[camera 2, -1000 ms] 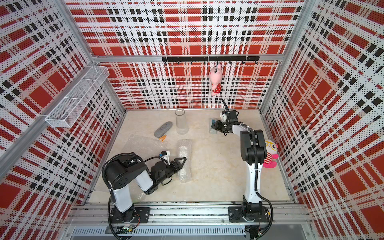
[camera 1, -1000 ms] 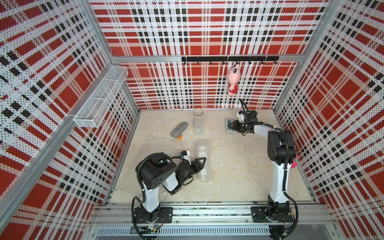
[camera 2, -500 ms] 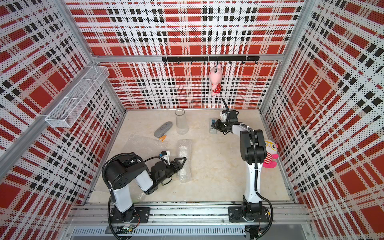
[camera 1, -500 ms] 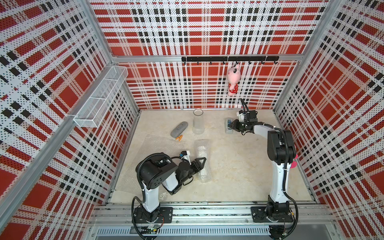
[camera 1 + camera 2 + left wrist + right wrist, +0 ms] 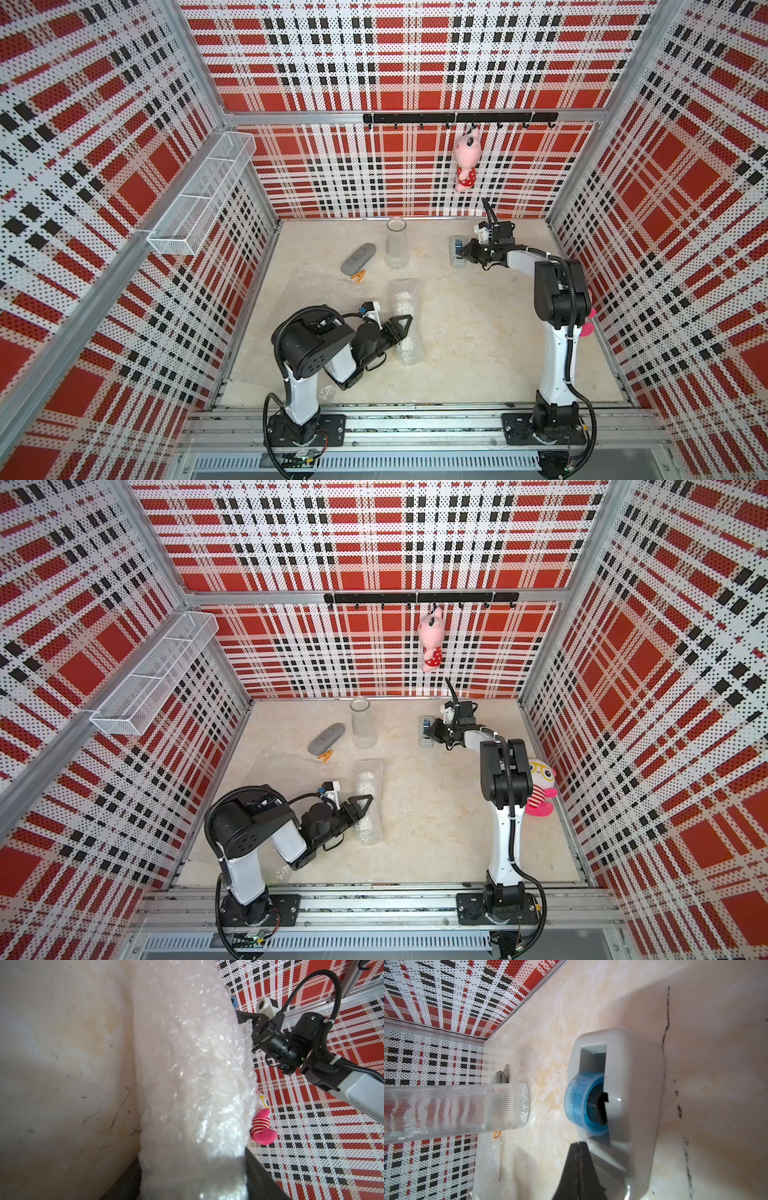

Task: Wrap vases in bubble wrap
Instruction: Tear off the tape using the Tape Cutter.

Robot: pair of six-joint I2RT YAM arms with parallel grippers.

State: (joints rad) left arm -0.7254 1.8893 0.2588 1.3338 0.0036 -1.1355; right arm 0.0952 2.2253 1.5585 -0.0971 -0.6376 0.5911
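The clear glass vase point(image 5: 396, 245) point(image 5: 363, 725) point(image 5: 456, 1109) stands upright near the back wall. A bubble wrap bundle point(image 5: 405, 303) point(image 5: 369, 783) point(image 5: 193, 1074) lies mid-floor, and the white vase shows faintly through it. My left gripper point(image 5: 402, 328) point(image 5: 365, 806) point(image 5: 193, 1184) grips this bundle near its front end. Another bubble wrap sheet point(image 5: 316, 291) point(image 5: 282, 771) lies flat to the left. My right gripper point(image 5: 463, 251) point(image 5: 432, 731) point(image 5: 578, 1144) is shut at the grey tape dispenser point(image 5: 456, 259) point(image 5: 424, 739) point(image 5: 633, 1084), its tips pinched on the loose tape end below the blue roll.
A grey pebble-like case point(image 5: 358, 258) and an orange clip point(image 5: 359, 275) lie left of the glass vase. A pink plush point(image 5: 466, 164) hangs from the back rail. Another plush point(image 5: 540, 787) sits by the right wall. A wire basket point(image 5: 203, 199) juts from the left wall.
My right gripper's jaws have closed at the tape dispenser. The left arm and the bundle have not moved.
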